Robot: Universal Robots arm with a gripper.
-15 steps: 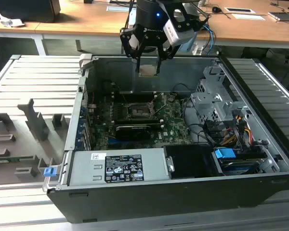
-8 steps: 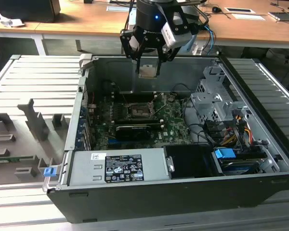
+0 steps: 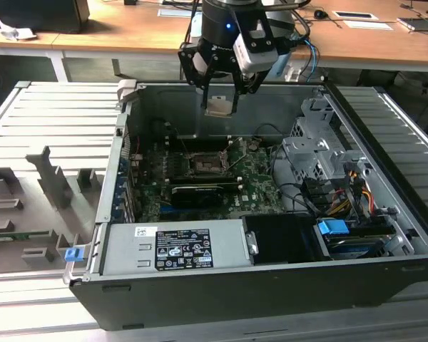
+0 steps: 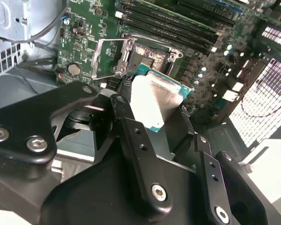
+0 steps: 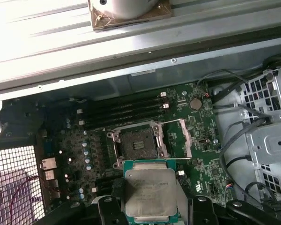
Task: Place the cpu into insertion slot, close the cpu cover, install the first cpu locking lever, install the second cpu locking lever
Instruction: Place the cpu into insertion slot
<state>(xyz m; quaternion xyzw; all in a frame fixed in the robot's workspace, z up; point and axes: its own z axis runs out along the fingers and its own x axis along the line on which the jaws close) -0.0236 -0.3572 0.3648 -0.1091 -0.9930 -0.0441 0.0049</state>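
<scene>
Black fingers (image 5: 106,207) of the gripper (image 5: 151,213) are being pressed against opposite edges of the cpu (image 5: 151,190), which is being held flat between them with its silver top showing. It is being held above the green motherboard (image 5: 75,140), apart from the insertion slot (image 5: 138,143), which is being shown bare just beyond it. Beside that slot the cpu cover (image 5: 178,138) is being shown swung open.
</scene>
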